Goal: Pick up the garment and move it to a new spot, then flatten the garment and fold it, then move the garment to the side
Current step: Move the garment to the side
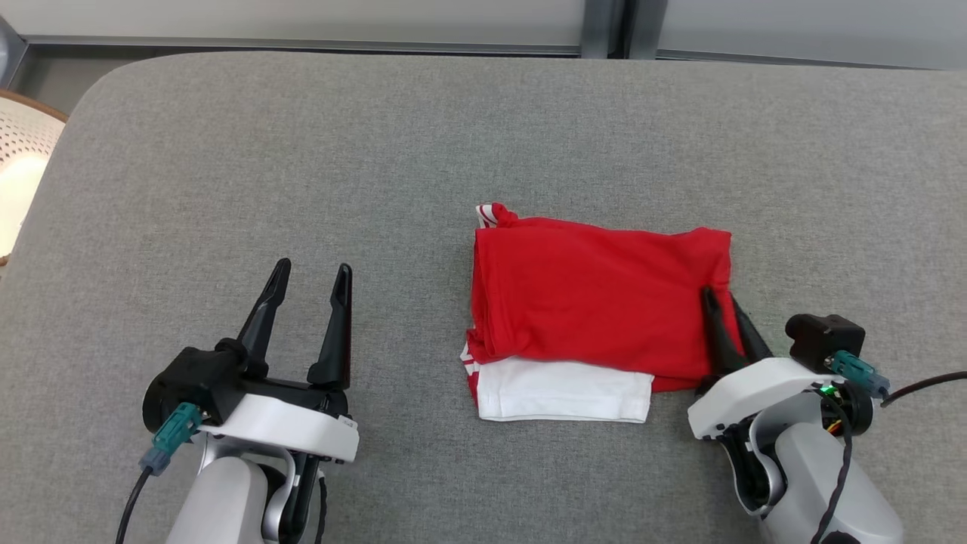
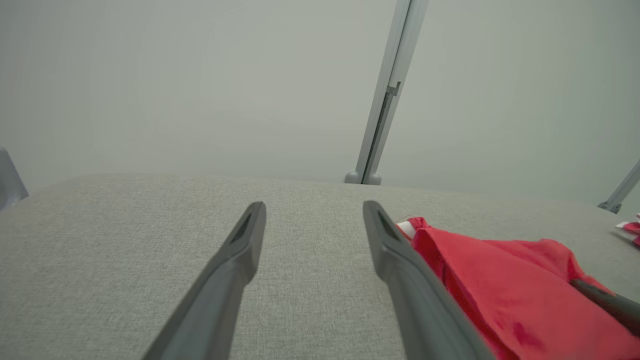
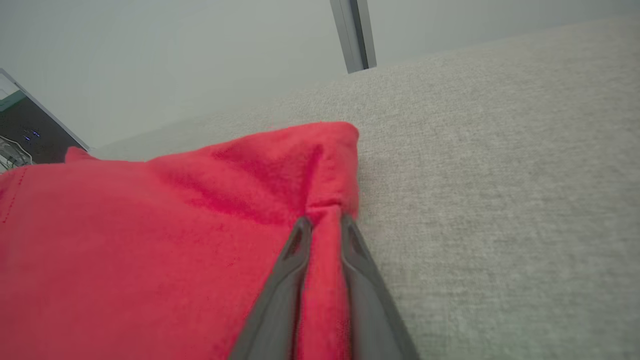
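A folded red garment [image 1: 597, 295] with a white layer showing along its near edge lies flat on the grey padded surface [image 1: 302, 151], right of centre. My right gripper [image 1: 720, 296] sits at the garment's right edge, its two fingers drawn close together with a ridge of red cloth [image 3: 150, 240] pinched between them in the right wrist view [image 3: 325, 220]. My left gripper [image 1: 313, 267] rests open over bare surface, well left of the garment. In the left wrist view its fingers [image 2: 314, 205] stand wide apart with nothing between them, and the garment [image 2: 500, 280] lies to their right.
A pale perforated round object [image 1: 19, 174] pokes in at the far left, beyond the surface's rounded corner. A grey frame post [image 1: 604, 30] stands behind the far edge. Bare grey surface stretches left of and behind the garment.
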Robot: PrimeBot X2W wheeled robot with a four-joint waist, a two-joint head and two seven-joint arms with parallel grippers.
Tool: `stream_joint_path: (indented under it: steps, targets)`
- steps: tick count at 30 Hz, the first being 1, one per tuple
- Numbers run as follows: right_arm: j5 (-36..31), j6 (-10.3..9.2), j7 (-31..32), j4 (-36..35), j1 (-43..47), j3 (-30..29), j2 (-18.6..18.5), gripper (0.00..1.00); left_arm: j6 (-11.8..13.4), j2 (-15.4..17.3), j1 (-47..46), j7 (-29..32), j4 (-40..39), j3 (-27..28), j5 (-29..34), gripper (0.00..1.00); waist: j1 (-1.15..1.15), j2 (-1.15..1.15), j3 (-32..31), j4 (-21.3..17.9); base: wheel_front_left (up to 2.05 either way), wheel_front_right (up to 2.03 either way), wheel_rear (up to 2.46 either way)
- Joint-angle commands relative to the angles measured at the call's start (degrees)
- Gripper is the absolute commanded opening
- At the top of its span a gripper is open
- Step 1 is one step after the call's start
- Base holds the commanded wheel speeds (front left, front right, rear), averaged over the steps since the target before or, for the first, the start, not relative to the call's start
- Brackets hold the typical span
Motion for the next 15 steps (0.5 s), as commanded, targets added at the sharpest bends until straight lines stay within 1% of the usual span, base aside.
stream_joint_path:
  steps: [1,3,7,9,12,15]
  targets:
    - [0.76,0.04,-0.15,1.14,0.59,0.20,0.35,0.00,0.01,0.20,-0.11,0.03,0.00,0.09,0.14,1.00,0.00,0.00,-0.26,-0.40,0.00,0.00,0.00]
    - [-0.59,0.01,-0.71,1.82,0.03,0.41,0.22,0.00,0.02,0.18,0.01,0.03,-0.21,0.11,0.28,1.00,0.00,0.00,-0.64,-1.17,0.00,0.00,0.00]
    - [-6.42,0.01,-1.77,0.79,-2.27,0.92,-2.25,0.00,-0.28,0.18,0.34,0.03,-1.07,-0.65,3.71,1.00,0.00,0.00,-1.39,-4.35,0.00,0.00,0.00]
    - [-9.70,0.01,-2.00,-0.38,-3.26,2.39,-3.59,0.00,-0.29,0.21,0.36,0.03,-1.70,-0.84,4.37,1.00,0.00,0.00,-1.32,-6.25,0.00,0.00,0.00]
    - [-13.68,0.00,-2.09,-2.55,-5.23,3.87,-7.06,0.00,-0.55,0.18,-0.31,0.03,-2.51,-1.91,5.91,1.00,0.00,0.00,-1.05,-8.92,0.00,0.00,0.00]
    - [-15.58,0.00,-2.09,-5.24,-7.64,5.09,-10.71,0.00,-0.88,0.22,-1.14,0.02,-3.40,-2.98,6.83,1.00,0.00,0.00,-0.03,-11.88,0.00,0.00,0.00]
